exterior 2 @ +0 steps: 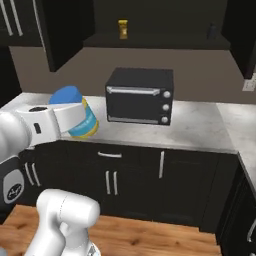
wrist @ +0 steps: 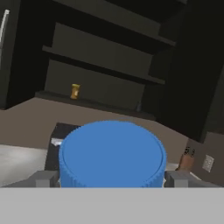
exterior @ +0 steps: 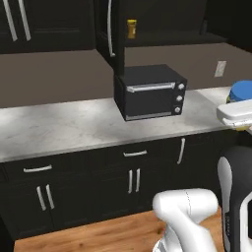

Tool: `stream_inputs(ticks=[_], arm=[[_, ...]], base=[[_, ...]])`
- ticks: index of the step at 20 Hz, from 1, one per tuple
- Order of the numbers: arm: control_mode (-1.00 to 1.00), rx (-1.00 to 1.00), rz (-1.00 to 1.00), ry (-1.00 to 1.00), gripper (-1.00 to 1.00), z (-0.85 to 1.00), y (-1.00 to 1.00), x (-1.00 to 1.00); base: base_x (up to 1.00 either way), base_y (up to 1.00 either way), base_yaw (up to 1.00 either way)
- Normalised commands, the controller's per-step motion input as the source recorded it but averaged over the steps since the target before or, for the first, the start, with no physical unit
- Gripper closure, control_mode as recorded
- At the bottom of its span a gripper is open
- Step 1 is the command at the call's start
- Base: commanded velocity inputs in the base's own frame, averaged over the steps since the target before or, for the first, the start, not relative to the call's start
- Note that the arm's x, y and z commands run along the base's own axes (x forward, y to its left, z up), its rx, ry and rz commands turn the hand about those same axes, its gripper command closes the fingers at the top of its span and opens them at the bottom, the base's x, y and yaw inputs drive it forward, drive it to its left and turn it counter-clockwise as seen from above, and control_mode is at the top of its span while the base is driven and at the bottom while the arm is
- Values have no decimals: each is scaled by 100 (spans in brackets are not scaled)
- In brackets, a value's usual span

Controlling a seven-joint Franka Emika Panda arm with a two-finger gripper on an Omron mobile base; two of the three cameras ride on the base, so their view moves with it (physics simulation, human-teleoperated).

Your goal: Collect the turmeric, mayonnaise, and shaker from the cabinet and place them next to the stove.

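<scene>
Arm reaches level over the marble counter (exterior: 59, 128), gripper (wrist: 113, 178) clamped on the stout ribbed blue-lidded mayonnaise (exterior 2: 82, 117); small yellow turmeric (exterior 2: 122, 29) upright on the cabinet (exterior 2: 150, 42) shelf.

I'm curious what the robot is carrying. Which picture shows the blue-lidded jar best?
The right base view: the mayonnaise shows lid, yellow and teal body and label, held by the gripper. The hand view gives just its blue lid; the left base view, a sliver at the edge.

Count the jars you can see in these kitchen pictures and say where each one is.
2. The turmeric stands on the cabinet shelf; the mayonnaise is held in the pincer. Others may be hidden.
</scene>
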Motion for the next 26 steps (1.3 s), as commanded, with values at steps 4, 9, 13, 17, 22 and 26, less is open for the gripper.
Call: stream_inputs(ticks=[4,9,13,17,22,26], arm=[[100,0,0,0,100,0,0,0],[100,0,0,0,100,0,0,0],[100,0,0,0,100,0,0,0],[100,0,0,0,100,0,0,0],[100,0,0,0,100,0,0,0],[100,0,0,0,100,0,0,0]], base=[[-90,1,-24],[-66,4,-30],[-41,1,-36],[-37,11,-40],[-29,2,-42],[-23,0,-44]])
